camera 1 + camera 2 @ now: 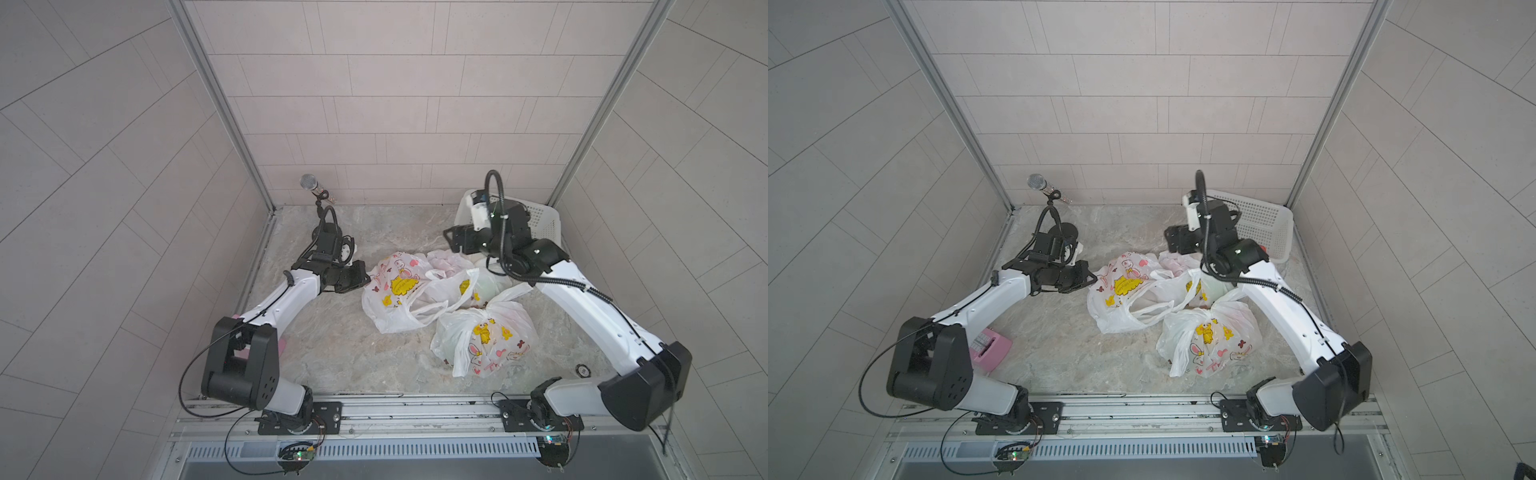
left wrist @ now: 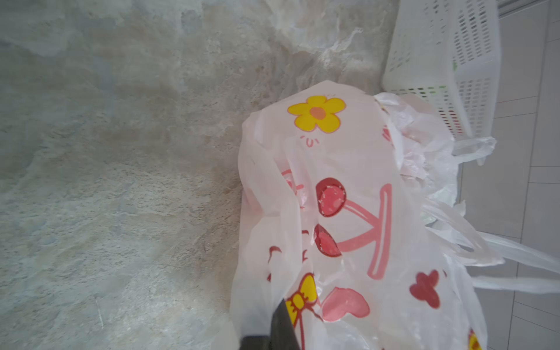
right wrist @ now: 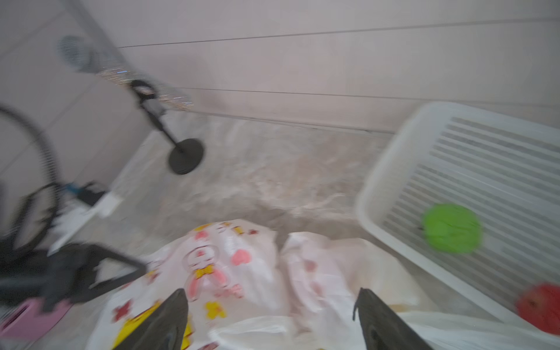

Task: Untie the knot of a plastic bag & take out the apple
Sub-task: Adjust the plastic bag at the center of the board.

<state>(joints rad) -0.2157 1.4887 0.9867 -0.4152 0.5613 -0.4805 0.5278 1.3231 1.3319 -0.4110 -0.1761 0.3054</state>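
Note:
An untied white plastic bag with cartoon prints lies mid-table, its mouth gaping toward the front. My left gripper is shut on its left edge; in the left wrist view, film is pinched at the gripper. A knotted bag sits nearer the front. My right gripper hovers open and empty above the far bags, beside the white basket. In the right wrist view the gripper has its fingers spread wide. A green apple and a red apple lie in the basket.
A third bag lies crumpled between the other two, under the right wrist. A microphone on a stand occupies the far left corner. A pink object sits under the left arm. A small round black part lies near the right base.

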